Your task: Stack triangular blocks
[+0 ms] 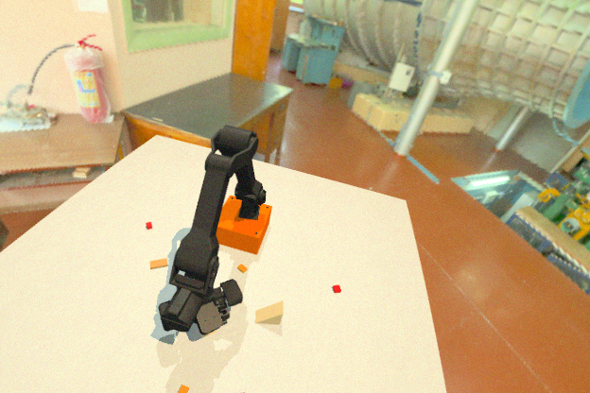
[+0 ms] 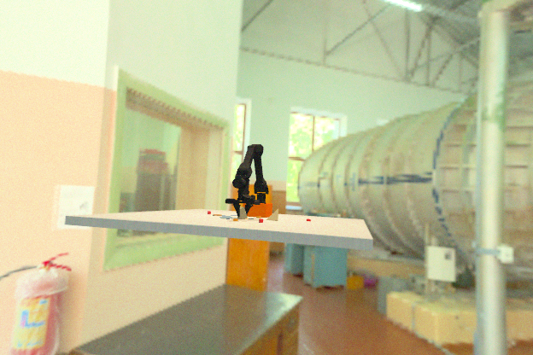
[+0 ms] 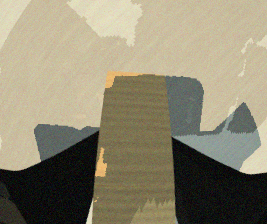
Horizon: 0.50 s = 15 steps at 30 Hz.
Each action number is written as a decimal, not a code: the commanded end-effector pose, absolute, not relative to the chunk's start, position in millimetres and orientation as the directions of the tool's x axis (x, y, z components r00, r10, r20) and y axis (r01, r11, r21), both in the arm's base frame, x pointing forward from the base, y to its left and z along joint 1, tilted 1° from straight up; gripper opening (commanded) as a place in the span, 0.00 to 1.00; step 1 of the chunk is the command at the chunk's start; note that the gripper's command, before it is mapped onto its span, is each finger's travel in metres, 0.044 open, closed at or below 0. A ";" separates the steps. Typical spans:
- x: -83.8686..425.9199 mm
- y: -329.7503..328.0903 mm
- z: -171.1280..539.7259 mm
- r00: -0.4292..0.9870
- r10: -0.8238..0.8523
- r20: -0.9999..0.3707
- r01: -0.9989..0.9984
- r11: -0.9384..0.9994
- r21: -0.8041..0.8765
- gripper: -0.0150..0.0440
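One tan triangular block [image 3: 135, 110] [image 2: 243, 212] stands between the fingers of my gripper [image 3: 132, 137], low at the table top. My gripper is shut on it, with a black finger against each side. In the top view the hand hides nearly all of this block. Whether its underside still touches the table cannot be told. The other tan triangular block [image 1: 269, 313] [image 2: 274, 215] stands apart on the table, to the right of the hand in the top view, with nothing touching it.
On the table [image 1: 359, 227] [image 2: 325, 232], a red cube [image 1: 148, 226] and a flat orange piece [image 1: 159, 264] lie left of the arm. A small orange piece [image 1: 242, 268] lies near the orange base [image 1: 240, 239]. Another red cube [image 1: 337, 289] is at right, another orange piece [image 1: 183, 389] at the front.
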<state>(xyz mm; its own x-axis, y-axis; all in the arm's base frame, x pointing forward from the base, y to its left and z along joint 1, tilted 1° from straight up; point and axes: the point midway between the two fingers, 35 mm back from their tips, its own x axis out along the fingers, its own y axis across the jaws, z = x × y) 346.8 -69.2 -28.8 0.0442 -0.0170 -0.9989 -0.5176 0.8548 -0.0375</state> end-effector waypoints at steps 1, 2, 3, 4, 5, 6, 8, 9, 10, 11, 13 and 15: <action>346.1 -69.3 -20.6 0.042 -0.018 -0.999 -0.519 0.854 -0.037 0.25; 346.2 -69.2 -16.0 0.042 -0.018 -0.999 -0.519 0.854 -0.037 0.25; 346.2 -69.0 -11.2 0.043 -0.018 -0.999 -0.519 0.854 -0.037 0.25; 346.1 -68.9 -6.4 0.043 -0.017 -0.999 -0.518 0.854 -0.037 0.25; 346.0 -68.8 -2.5 0.044 -0.017 -0.999 -0.518 0.855 -0.037 0.25; 345.9 -68.7 -0.1 0.044 -0.017 -0.999 -0.518 0.855 -0.037 0.25; 345.9 -68.7 0.7 0.044 -0.017 -0.999 -0.518 0.855 -0.037 0.25; 345.9 -68.7 0.7 0.044 -0.017 -0.999 -0.518 0.855 -0.037 0.25; 345.9 -68.7 0.7 0.044 -0.017 -0.999 -0.518 0.855 -0.037 0.25; 345.9 -68.7 0.7 0.044 -0.017 -0.999 -0.518 0.855 -0.037 0.25; 345.6 -68.7 -0.3 0.044 -0.017 -0.999 -0.509 0.860 -0.037 0.25; 345.1 -68.8 -1.8 0.044 -0.017 -0.999 -0.494 0.868 -0.037 0.25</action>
<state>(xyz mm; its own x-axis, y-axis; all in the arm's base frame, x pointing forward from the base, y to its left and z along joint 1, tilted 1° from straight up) 345.0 -68.7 -1.7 0.0425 -0.0167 -0.9990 -0.5084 0.8604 -0.0360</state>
